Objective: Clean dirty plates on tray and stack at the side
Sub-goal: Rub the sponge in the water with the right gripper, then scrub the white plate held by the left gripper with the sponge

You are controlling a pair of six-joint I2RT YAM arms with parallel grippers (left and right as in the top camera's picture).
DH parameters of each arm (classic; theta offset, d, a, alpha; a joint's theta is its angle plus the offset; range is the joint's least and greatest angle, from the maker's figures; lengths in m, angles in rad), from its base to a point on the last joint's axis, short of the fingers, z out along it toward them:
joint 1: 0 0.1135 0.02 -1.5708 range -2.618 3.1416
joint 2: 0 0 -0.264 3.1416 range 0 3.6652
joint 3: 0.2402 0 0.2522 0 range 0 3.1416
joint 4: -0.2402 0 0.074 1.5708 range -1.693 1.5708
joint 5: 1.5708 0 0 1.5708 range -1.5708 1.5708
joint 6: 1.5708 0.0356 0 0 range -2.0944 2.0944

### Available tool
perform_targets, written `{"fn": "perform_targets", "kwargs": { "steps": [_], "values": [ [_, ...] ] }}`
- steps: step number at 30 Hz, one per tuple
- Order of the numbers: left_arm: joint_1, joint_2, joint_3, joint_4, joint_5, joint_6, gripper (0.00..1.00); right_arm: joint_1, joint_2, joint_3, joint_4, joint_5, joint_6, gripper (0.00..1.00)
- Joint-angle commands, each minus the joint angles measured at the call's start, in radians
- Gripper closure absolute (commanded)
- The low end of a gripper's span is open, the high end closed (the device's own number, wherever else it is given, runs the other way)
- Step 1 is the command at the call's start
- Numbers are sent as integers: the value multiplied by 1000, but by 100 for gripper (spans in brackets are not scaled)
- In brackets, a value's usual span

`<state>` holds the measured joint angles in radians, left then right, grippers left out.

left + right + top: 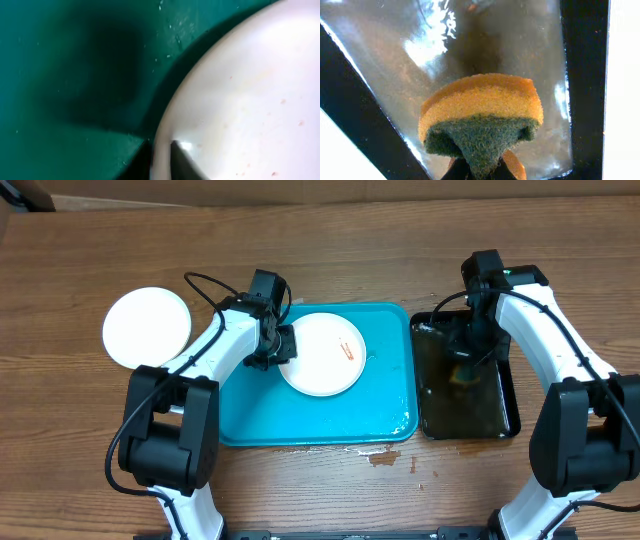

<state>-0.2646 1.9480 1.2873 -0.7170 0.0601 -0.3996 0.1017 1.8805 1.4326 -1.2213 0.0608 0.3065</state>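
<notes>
1. On the blue tray [250, 415], towards its far edge, lies one smeared plate [315, 365] with an orange smear [350, 352] near its right rim. A second plate [147, 327], showing no marks, sits on the table [80, 430], well apart to the left.
2. Left gripper [283, 346]: jaws closed over the smeared plate's left rim, one finger [182, 162] lying on its upper face.
3. Right gripper [472, 172]: jaws clamped on a sponge [482, 115], which hangs over the liquid in the black tray [514, 405].
4. Risk: the hold is on the rim only. Scrubbing pressure on the far side could tip or twist the plate out of the jaws.
5. Risk: the blue tray looks wet, so a released plate may slide.
6. Risk: a soaked sponge may drip on the table on its way across.
7. Count in view: plates, two; trays, two (one blue, one black); sponges, one; grippers, two.
</notes>
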Motion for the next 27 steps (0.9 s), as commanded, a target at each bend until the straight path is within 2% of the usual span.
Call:
{"fn": "perform_targets", "kwargs": {
  "steps": [1,6,16,21,27],
  "values": [
    [-5,-7,5,11,-11,-16,96,6,-19,19,5,6,-18,96],
    [-6,-7,5,-10,10,-15,96,16,-19,23,5,5,43,96],
    [-11,-7,5,-12,11,-15,95,77,-19,201,-63,3,-22,96],
    [-11,-7,5,-12,11,-15,96,172,-19,259,-21,-2,-61,96],
    [-11,-7,5,-13,11,-15,96,367,-11,248,153,22,-60,96]
  ]
}}
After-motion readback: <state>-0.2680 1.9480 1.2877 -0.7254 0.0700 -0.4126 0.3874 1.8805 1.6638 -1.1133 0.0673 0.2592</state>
